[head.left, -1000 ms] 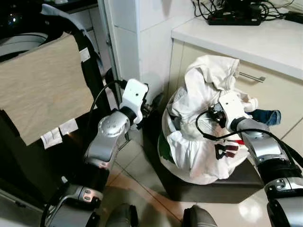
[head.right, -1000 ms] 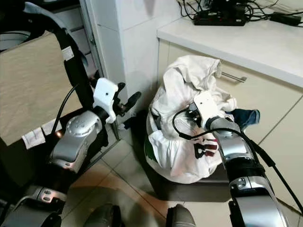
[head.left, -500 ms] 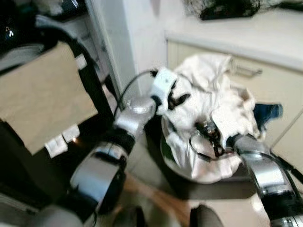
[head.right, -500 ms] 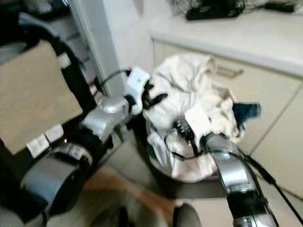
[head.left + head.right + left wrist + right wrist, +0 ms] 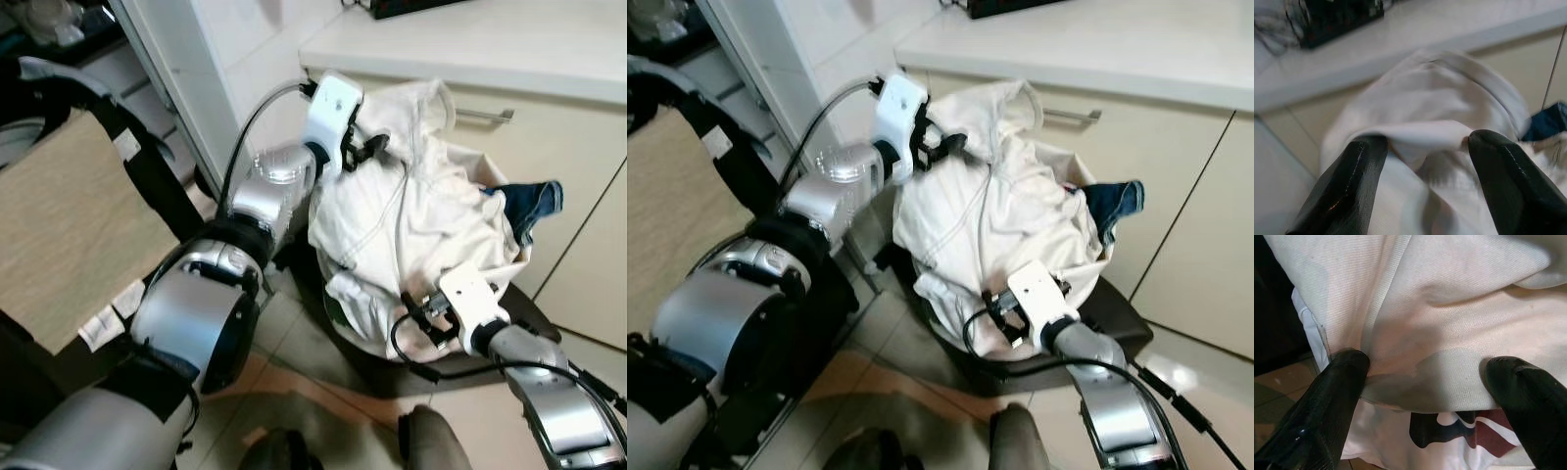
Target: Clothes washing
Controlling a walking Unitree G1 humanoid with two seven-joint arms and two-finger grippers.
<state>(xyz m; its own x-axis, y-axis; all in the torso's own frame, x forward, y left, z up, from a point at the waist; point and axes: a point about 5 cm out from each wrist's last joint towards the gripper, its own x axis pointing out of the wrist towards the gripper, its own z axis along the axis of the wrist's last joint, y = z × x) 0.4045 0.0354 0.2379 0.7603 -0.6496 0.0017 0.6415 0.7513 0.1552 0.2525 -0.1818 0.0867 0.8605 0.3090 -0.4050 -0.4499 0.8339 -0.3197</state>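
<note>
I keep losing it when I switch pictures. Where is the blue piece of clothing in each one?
Left eye view: blue garment on the right edge of the white laundry pile, below the cabinet handle.
Right eye view: same spot.
Left wrist view: a blurred blue patch beside the white cloth.
Right wrist view: not in it.
Shared landmark: the white laundry pile.

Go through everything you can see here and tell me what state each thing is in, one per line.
left gripper: open, fingers either side of a fold at the top of the pile
right gripper: open, pressed against cloth low on the pile
white laundry: heaped, spilling over the rim
laundry basket: overfull
blue garment: hanging over the far edge
cabinet drawer: closed
</note>
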